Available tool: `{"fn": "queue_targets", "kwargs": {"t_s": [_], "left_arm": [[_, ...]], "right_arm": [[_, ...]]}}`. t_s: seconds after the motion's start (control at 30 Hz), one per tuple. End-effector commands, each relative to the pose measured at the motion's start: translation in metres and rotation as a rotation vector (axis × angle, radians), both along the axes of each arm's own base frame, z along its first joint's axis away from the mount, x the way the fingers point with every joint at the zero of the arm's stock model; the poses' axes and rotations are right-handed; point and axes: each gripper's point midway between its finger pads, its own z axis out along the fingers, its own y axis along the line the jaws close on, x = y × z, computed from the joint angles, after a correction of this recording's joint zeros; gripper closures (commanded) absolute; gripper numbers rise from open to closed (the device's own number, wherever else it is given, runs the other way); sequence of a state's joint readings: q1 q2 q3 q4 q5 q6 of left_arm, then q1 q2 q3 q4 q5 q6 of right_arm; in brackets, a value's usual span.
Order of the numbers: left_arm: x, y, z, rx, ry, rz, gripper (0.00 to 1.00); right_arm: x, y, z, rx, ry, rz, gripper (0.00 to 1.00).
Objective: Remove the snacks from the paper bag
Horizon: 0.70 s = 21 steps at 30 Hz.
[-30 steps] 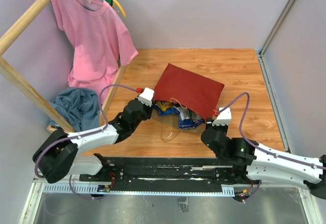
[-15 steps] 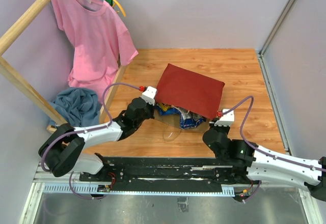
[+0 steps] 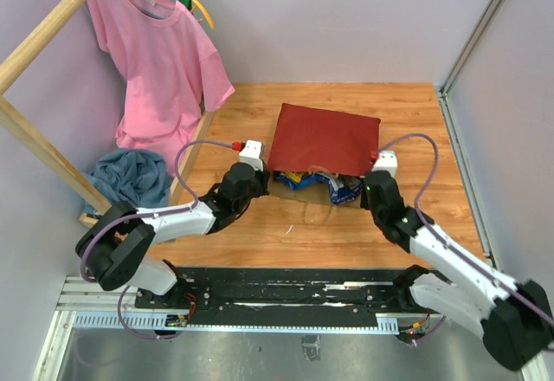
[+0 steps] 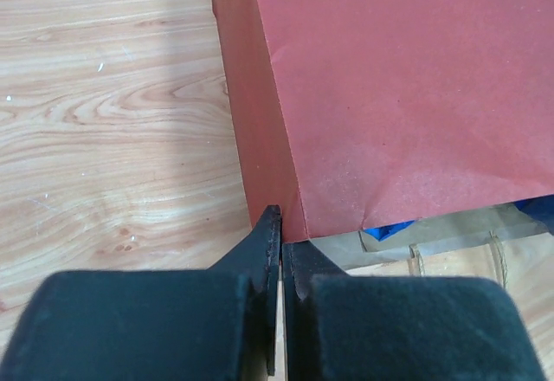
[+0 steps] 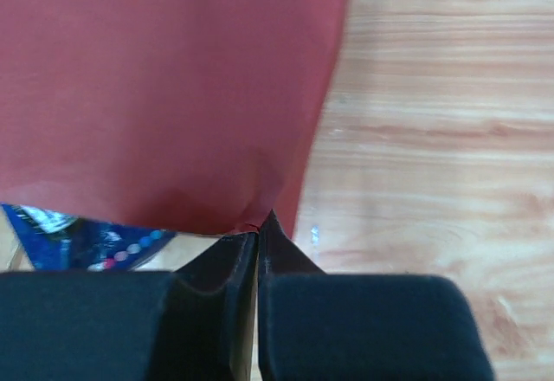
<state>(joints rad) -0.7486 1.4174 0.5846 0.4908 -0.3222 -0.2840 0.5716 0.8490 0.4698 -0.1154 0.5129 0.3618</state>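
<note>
Wood tabletop (image 3: pixel 260 234) carries the bag (image 3: pixel 325 138) lying flat on its side, mouth toward the arm bases. I have the left gripper (image 4: pixel 279 225) pinched narrow on the bag's left mouth corner and the right gripper (image 5: pixel 258 225) clamped likewise on its right one. I judge that this lets me lift the mouth edge evenly. Snacks (image 3: pixel 344 190) peek from the mouth, between both grips.
</note>
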Motion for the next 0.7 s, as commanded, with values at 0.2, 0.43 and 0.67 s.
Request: {"fn": "queue_targets", "kwargs": {"t_s": [0.2, 0.43, 0.67], "left_arm": [[0.035, 0.026, 0.01, -0.002, -0.009, 0.274, 1.0], [0.076, 0.039, 0.015, -0.036, 0.012, 0.317, 1.0], [0.082, 0.043, 0.023, -0.046, 0.007, 0.362, 0.99]], "right_arm": [[0.068, 0.08, 0.015, -0.005, 0.098, 0.343, 0.98], [0.125, 0.081, 0.043, -0.015, 0.056, 0.377, 0.94], [0.166, 0.079, 0.054, 0.012, 0.046, 0.452, 0.94]]}}
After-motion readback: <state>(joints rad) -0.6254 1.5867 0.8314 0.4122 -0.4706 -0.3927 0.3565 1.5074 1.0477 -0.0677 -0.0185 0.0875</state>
